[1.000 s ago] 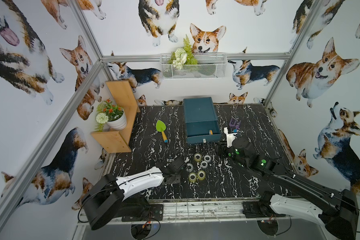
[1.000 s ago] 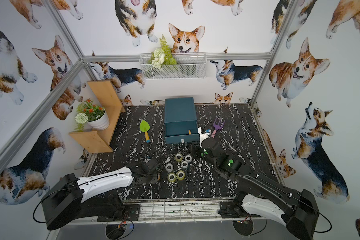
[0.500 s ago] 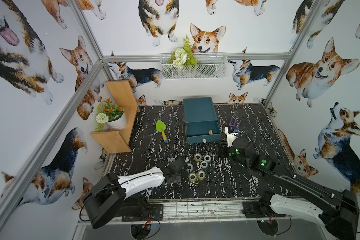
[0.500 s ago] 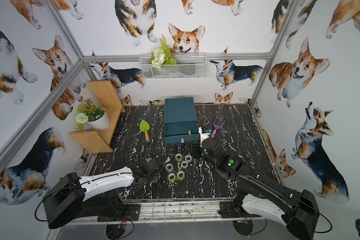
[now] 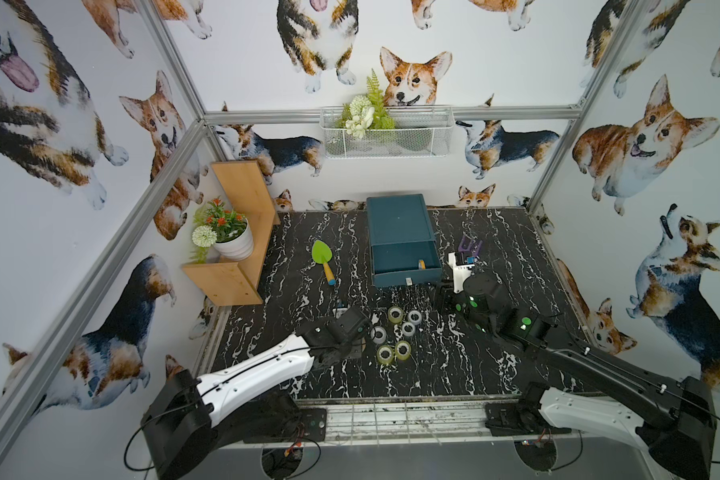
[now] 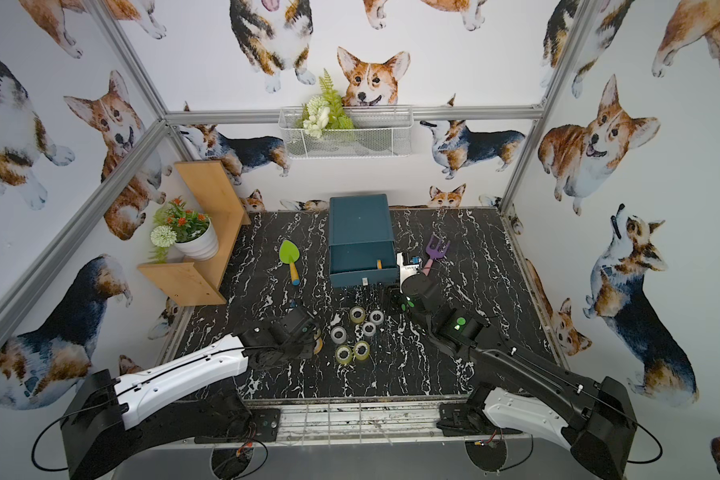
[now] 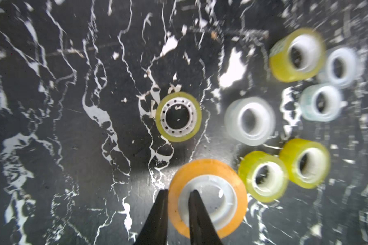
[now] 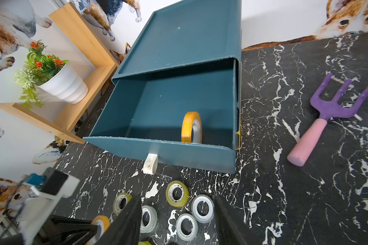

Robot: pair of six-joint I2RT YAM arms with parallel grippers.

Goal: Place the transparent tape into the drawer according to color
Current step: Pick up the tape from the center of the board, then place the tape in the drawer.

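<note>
Pinching orange see-through tape roll by its wall: left pincer, low over black marbled bench; right pincer wide.

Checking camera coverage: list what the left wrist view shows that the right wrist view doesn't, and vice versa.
Left wrist only: how the left gripper pinches the orange roll by its wall, one finger inside the core. Right wrist only: the open drawer holding another orange roll on edge, plus the purple rake. Both: that gripped orange roll, loose yellow-green rolls and clear rolls.
</note>
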